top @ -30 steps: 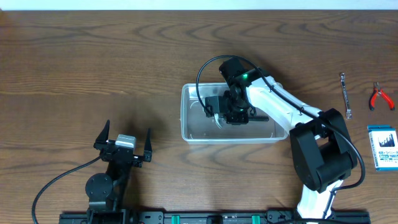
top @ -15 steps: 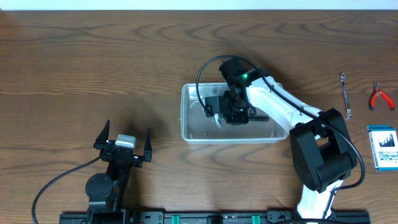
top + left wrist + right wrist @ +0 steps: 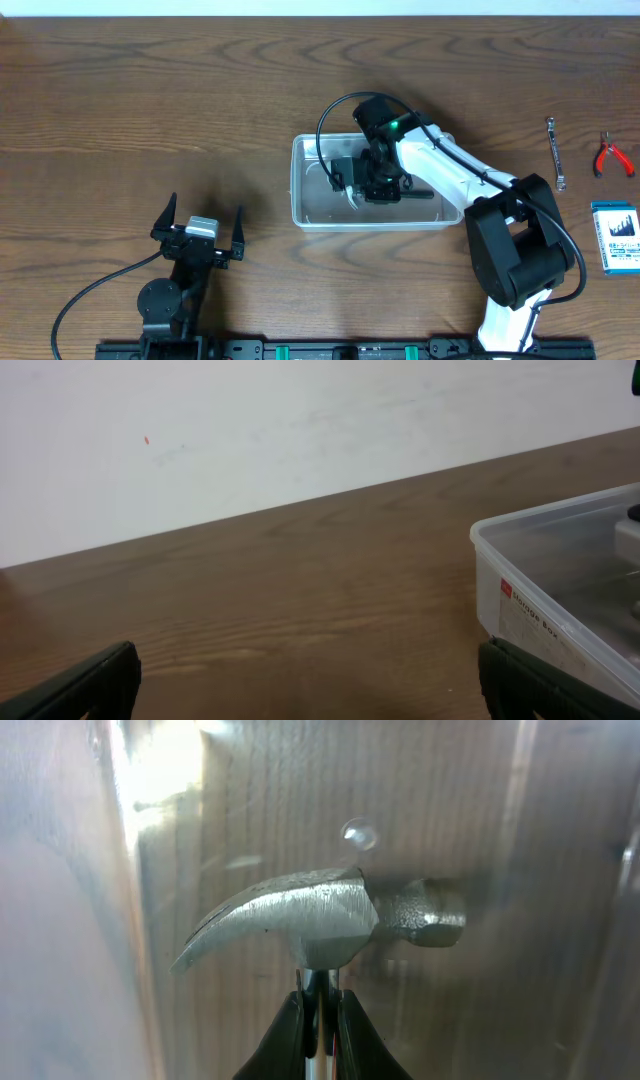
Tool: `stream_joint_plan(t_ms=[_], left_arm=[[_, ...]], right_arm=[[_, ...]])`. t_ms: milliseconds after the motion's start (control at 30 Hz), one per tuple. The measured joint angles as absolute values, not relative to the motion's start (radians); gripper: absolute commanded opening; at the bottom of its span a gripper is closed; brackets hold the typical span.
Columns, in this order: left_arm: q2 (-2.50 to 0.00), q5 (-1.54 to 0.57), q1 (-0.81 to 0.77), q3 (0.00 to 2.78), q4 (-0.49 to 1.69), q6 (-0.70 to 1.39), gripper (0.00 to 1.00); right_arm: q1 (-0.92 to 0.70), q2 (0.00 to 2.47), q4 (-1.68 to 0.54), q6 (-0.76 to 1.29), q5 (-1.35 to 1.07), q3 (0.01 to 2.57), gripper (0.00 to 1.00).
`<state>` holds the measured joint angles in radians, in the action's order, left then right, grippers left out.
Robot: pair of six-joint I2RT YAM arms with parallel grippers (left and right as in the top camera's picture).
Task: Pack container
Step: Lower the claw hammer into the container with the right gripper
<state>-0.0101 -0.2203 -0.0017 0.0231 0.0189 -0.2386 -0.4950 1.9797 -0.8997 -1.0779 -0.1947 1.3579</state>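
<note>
Container (image 3: 310, 212): clear plastic tub with rounded corners and a rim, standing upright on the desk (image 3: 150, 100) at about mid-width, long side running left to right. In the left wrist view its far left corner (image 3: 560, 610) is seen at the right edge, with a printed label on the side wall.

Contents: a hammer (image 3: 320, 915) is seen inside the tub. Its steel claw head is shown in the right wrist view against the see-through floor, with wood grain visible beneath, the claw curving to the left and the striking face to the right. Whether the head rests on the floor or hangs just above it cannot be told. In the overhead view a dark handle (image 3: 422, 190) is seen running toward the tub's right end.

Right gripper (image 3: 320, 1008): lowered into the tub from above (image 3: 370, 180), its fingers drawn narrow and clamped on the hammer's neck just below the head.

Left gripper (image 3: 200, 222): parked near the front edge of the desk, well apart from the tub and to its left. Fingers (image 3: 85, 682) spread wide, nothing between them.

Far right of the desk, well apart from the tub: a slim wrench (image 3: 555, 152), red-handled pliers (image 3: 611, 156) just beside it, and a small blue-and-white box (image 3: 614, 236) nearer the front.
</note>
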Motion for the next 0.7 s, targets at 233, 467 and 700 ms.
stream_joint_plan(t_ms=[233, 467, 700], left_arm=[[-0.01, -0.22, -0.002, 0.023, 0.019, -0.239, 0.98], [-0.01, -0.22, -0.002, 0.023, 0.019, -0.239, 0.98], [-0.01, -0.221, -0.002, 0.023, 0.019, -0.239, 0.98]], right_arm=[[-0.494, 1.98, -0.893, -1.078, -0.195, 1.351, 0.09], [-0.492, 1.98, -0.875, -1.073, -0.197, 1.351, 0.25], [-0.492, 1.98, -0.857, -1.066, -0.204, 1.351, 0.72]])
